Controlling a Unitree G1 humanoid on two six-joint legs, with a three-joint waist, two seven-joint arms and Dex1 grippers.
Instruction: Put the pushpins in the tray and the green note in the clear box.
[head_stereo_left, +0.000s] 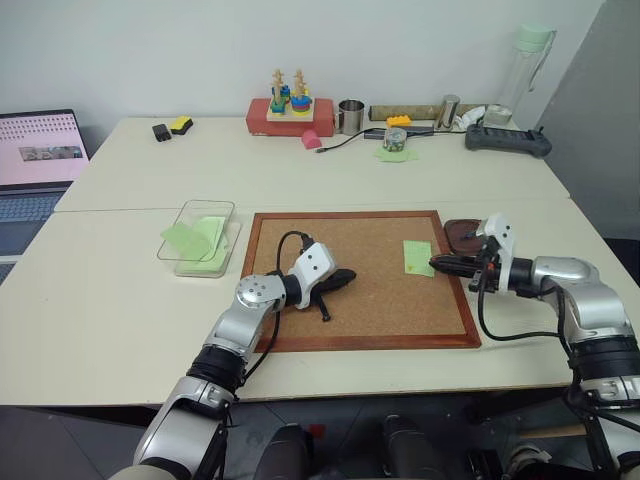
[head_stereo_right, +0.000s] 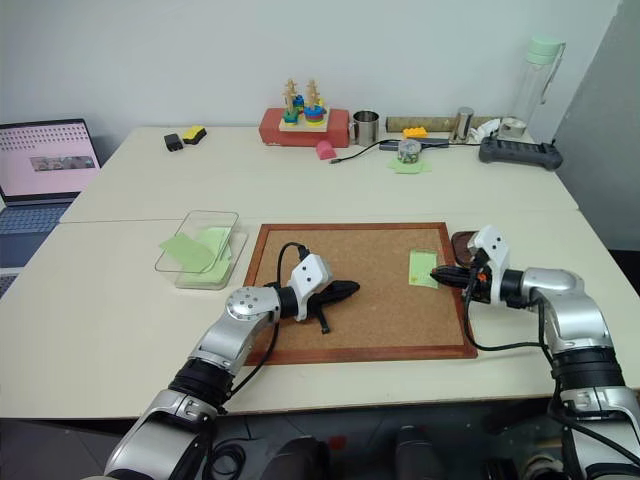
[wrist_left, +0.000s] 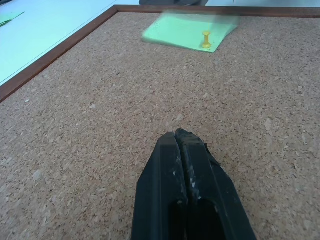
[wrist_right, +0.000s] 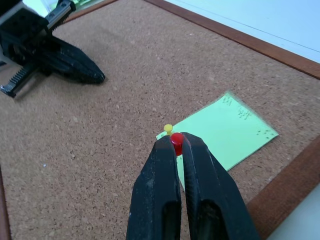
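A pale green note (head_stereo_left: 417, 256) lies on the right part of the corkboard (head_stereo_left: 360, 330), with a yellow pushpin (wrist_right: 168, 128) standing in its corner. My right gripper (wrist_right: 176, 141) hovers at the note's near edge, shut on a red pushpin (wrist_right: 176, 138) held at the fingertips. The dark brown tray (head_stereo_left: 460, 236) sits just off the board's right rim, behind that gripper. The clear box (head_stereo_left: 190, 215) stands left of the board and holds pale green notes. My left gripper (head_stereo_left: 347, 277) hovers shut over the middle of the cork, holding nothing.
A laptop (head_stereo_left: 35, 160) sits at the far left. Along the back of the table are a red toy base (head_stereo_left: 290, 112), a metal cup (head_stereo_left: 351, 116), a tall bottle (head_stereo_left: 527, 65), a black device (head_stereo_left: 507, 139) and another green note (head_stereo_left: 396, 154).
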